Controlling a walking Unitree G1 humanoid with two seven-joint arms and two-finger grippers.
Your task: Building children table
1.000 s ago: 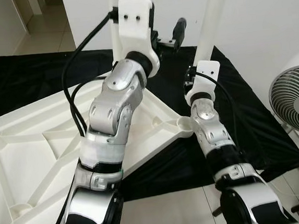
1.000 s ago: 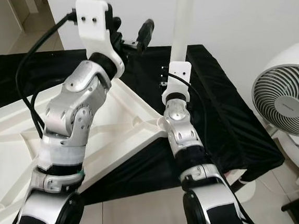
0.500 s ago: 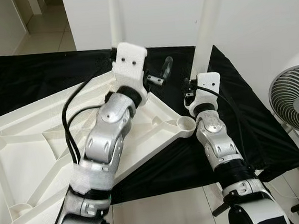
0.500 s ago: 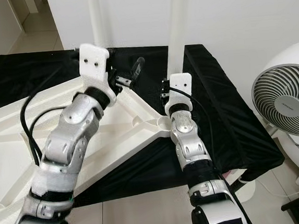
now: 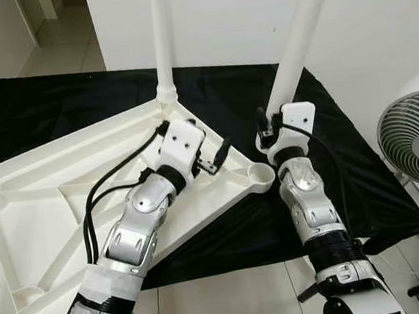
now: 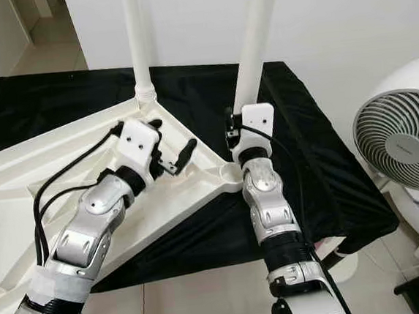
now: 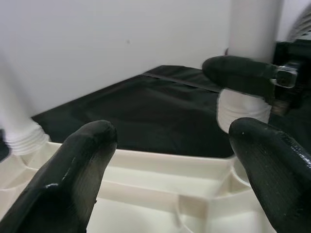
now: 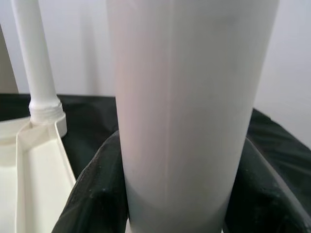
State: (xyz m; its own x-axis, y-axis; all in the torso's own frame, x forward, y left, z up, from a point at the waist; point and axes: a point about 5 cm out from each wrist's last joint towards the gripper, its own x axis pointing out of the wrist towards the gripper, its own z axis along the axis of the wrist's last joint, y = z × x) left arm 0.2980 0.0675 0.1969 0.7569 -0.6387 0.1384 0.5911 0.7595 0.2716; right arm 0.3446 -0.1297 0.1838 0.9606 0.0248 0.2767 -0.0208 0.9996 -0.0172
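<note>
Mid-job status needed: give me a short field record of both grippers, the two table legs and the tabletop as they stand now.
tabletop: upside down on black cloth
far leg: upright in corner socket
near leg: tilted, above the near corner socket
right gripper: shut on near leg
left gripper: open, above tabletop rim
fan: on the robot's right

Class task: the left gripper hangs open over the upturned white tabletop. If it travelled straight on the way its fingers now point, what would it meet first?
Probably the white wall behind the table, after passing between the two legs. The left gripper points that way in its wrist view, though depth is unclear.
</note>
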